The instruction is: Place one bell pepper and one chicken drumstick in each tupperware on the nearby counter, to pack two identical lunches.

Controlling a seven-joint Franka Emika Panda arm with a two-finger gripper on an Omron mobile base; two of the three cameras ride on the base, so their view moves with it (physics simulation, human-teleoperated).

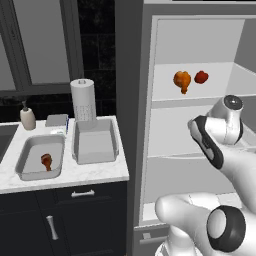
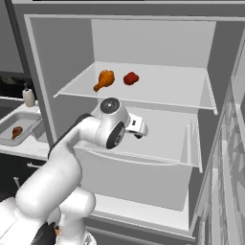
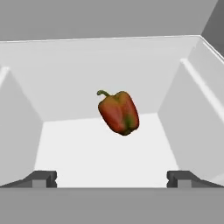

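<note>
My gripper [image 3: 112,178] is open above the fridge's middle glass shelf, its fingertips [image 3: 43,178] spread wide. A dark orange-red bell pepper [image 3: 119,112] lies ahead of them, apart from both tips. On the shelf above lie a bright orange chicken drumstick [image 1: 182,80] [image 2: 104,79] and a red bell pepper [image 1: 201,77] [image 2: 130,78]. Two grey tupperware tubs stand on the counter [image 1: 75,172]. The left tub [image 1: 25,162] holds a reddish-brown drumstick [image 1: 46,161] [image 2: 16,131]; the right tub [image 1: 95,141] holds nothing.
A paper towel roll [image 1: 83,100] stands behind the right tub, with a soap bottle [image 1: 27,118] and a small grey box [image 1: 56,120] behind the left one. A sink [image 1: 4,140] sits at the far left. The bin's white walls [image 3: 183,100] are below the glass shelf.
</note>
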